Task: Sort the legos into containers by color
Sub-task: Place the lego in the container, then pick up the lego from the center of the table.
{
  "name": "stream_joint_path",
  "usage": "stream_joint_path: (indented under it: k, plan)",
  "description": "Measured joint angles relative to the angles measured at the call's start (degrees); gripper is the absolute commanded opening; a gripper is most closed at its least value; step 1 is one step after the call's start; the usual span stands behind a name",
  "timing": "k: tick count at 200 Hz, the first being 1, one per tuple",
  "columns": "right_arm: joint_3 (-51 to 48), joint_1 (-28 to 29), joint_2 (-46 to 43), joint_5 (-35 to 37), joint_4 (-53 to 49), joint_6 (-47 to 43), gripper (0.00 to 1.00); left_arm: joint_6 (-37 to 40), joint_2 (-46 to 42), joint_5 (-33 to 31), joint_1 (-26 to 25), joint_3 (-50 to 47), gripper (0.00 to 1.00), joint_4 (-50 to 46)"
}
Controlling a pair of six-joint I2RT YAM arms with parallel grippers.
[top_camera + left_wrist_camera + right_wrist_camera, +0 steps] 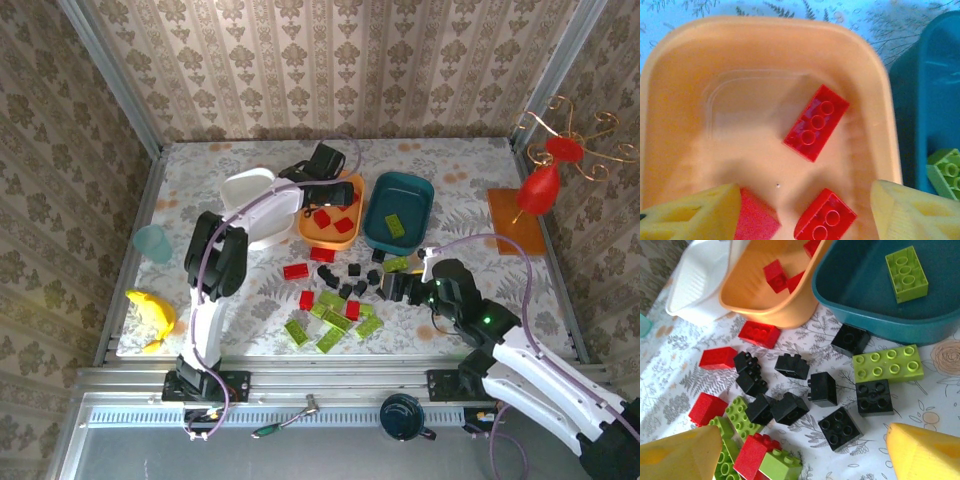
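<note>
Observed left arm (215,265) raised at elbow, forearm reaching forward and right; left gripper (335,192) pointed down, yellow fingers (690,215) parted, nothing clamped between. Observed right arm (520,360) low, stretched forward and left; right gripper (400,287) tilted downward, fingers (925,452) spread wide, gap empty

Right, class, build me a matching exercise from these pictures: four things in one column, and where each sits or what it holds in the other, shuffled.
Column one:
1. orange tub
2. dark teal tub
3. white tub
4. black bricks

Column two:
a. loose on the table
b. holds a lime-green brick
c. leftmost of the three tubs
d. holds red bricks

Pairs: 1-d, 2-b, 3-c, 4-a
</note>
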Motion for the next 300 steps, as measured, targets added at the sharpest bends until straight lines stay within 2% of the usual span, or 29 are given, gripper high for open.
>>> stream_joint_path:
  k: [20, 47, 93, 131, 153, 184, 223, 264, 300]
  plan:
    - [2.0, 0.1, 4.6, -1.9, -1.4, -0.6, 0.81, -0.2, -5.7, 0.7, -0.4, -3.9, 0.77, 2.0]
    - [3.6, 1.7, 11.7, -4.0, -1.8, -1.2, 0.78, -0.9, -20.0, 1.0, -1.9, -13.8, 0.84, 6.6]
    - [6.1, 8.0, 21.1, -3.8, -2.1, -1.9, 0.76, -2.9, -45.9, 0.2, -6.2, -37.2, 1.00, 18.1]
    - [9.8, 13.0, 27.1, -2.6, -2.4, -4.5, 0.72, -5.3, -59.5, -1.0, -6.6, -54.4, 1.00, 20.4]
    - [12.1, 15.9, 30.2, -1.7, -2.8, -5.8, 0.72, -6.3, -64.9, -1.3, -6.6, -59.9, 1.00, 19.9]
    - [16.5, 18.4, 35.0, 1.4, -2.8, -7.4, 0.69, -6.8, -70.9, -2.5, -6.6, -62.9, 1.00, 18.9]
    - [24.7, 17.9, 44.8, 4.4, -3.3, -10.0, 0.59, -7.2, -75.4, -3.8, -6.6, -65.2, 1.00, 17.7]
    - [35.0, 17.3, 56.6, 6.0, -5.3, -13.4, 0.58, -7.7, -77.1, -4.0, -6.5, -66.2, 1.00, 15.3]
    - [38.4, 17.0, 61.7, 7.4, -7.3, -15.2, 0.53, -8.7, -80.0, -4.0, -5.4, -68.0, 1.00, 14.1]
